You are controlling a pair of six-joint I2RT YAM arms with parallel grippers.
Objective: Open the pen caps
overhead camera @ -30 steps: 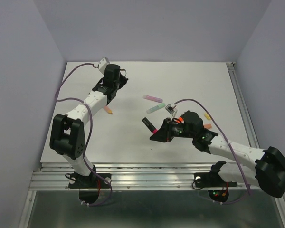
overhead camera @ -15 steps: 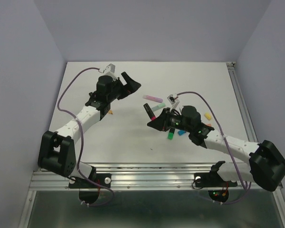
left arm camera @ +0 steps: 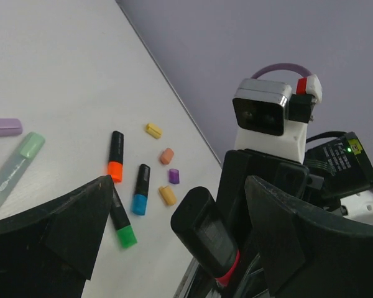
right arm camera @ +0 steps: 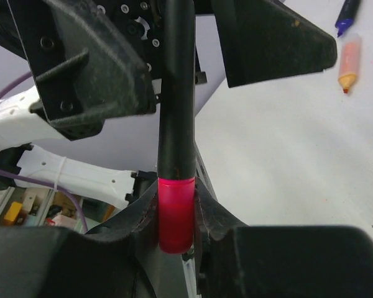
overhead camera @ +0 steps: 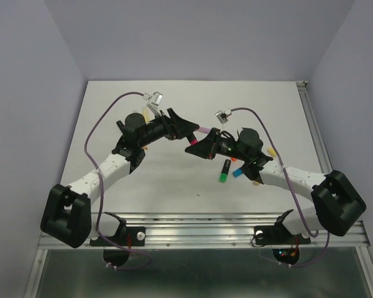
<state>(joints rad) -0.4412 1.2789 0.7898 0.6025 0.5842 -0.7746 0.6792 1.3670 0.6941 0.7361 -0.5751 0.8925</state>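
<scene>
**While one pen is held up mid-air, plenty looks left to be uncapped**

Closest to the arm bases, three black-barrelled pens are seen lying on the table [overhead camera: 143, 186]: a green-ended pen [overhead camera: 222, 177], a blue-ended pen [left arm camera: 140, 189] and an orange-ended pen [left arm camera: 115, 155]. Those bright ends are judged to be caps not yet pulled, though that can't be confirmed. Just beside them, four loose caps are scattered: a yellow cap [left arm camera: 153, 130], a peach cap [left arm camera: 166, 156], a purple cap [left arm camera: 174, 176] and an amber cap [left arm camera: 168, 195]. So a few pens are taken as already opened.

Above the table, a pink cap [right arm camera: 175, 198] is pinched in the right end effector [right arm camera: 175, 223]. The black barrel [right arm camera: 176, 93] is pointed into the left end effector [overhead camera: 188, 129], which is spread wide either side of it with nothing gripped. This cap is judged as not off yet; the barrel has to be clamped and pulled first.

Further back, a mint pen [left arm camera: 15, 167] and a lilac pen [left arm camera: 3, 127] are left lying, seemingly capped.
</scene>
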